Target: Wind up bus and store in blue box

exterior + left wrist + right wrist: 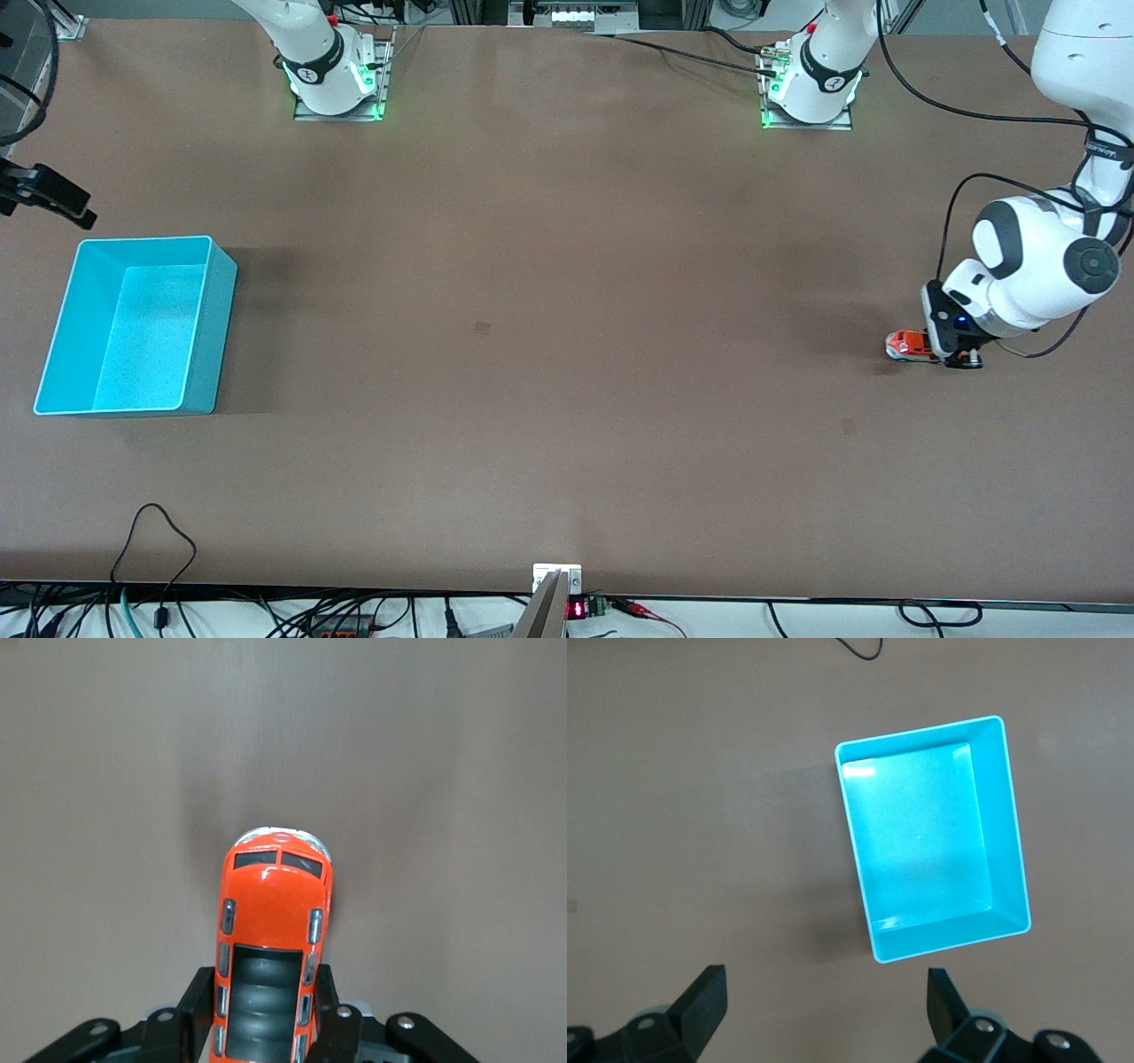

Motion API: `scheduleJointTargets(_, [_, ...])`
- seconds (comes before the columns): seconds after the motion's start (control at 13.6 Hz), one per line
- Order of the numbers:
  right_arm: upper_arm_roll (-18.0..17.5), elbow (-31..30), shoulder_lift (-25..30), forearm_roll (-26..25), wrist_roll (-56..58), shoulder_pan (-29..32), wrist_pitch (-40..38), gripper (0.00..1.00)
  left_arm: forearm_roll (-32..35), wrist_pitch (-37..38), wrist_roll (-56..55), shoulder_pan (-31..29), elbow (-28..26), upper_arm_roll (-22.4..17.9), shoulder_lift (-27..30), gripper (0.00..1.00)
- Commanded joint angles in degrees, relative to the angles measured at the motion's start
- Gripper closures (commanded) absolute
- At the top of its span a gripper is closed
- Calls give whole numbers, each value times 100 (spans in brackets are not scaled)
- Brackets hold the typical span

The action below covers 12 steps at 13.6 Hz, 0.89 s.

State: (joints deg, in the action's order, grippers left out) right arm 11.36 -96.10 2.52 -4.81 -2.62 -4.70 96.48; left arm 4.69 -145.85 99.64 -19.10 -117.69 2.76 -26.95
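The small orange bus [904,344] is held a little above the brown table at the left arm's end. My left gripper [932,348] is shut on its rear half, one black finger on each side. In the left wrist view the bus [276,895] points away from the left gripper [263,992], its dark roof panel between the fingers. The blue box [208,337] sits at the right arm's end, with nothing inside. My right gripper [824,983] hangs open and high over the table beside the blue box [948,937], holding nothing.
A black cable [155,532] loops onto the table near the front edge, nearer to the front camera than the box. Bare brown tabletop [567,354] stretches between the box and the bus. The arm bases [337,80] stand along the table's edge farthest from the front camera.
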Motion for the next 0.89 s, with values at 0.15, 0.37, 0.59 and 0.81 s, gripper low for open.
scheduleJointTargets(0.15, [-500,21,55,-20,357,599,-155,0,103,39,617,-506,291,23,-487,71])
scheduleJointTargets(0.37, [-678,-57,64,-37,376,602,-217,0,102,39,749,-717,317,5,-487,71])
scheduleJointTargets(0.59, [-775,-294,-32,33,376,488,-51,0,103,39,732,-744,335,5,-487,70])
scheduleJointTargets(0.81, [-776,-295,-24,77,393,479,-50,0,85,39,714,-744,352,5,-470,11])
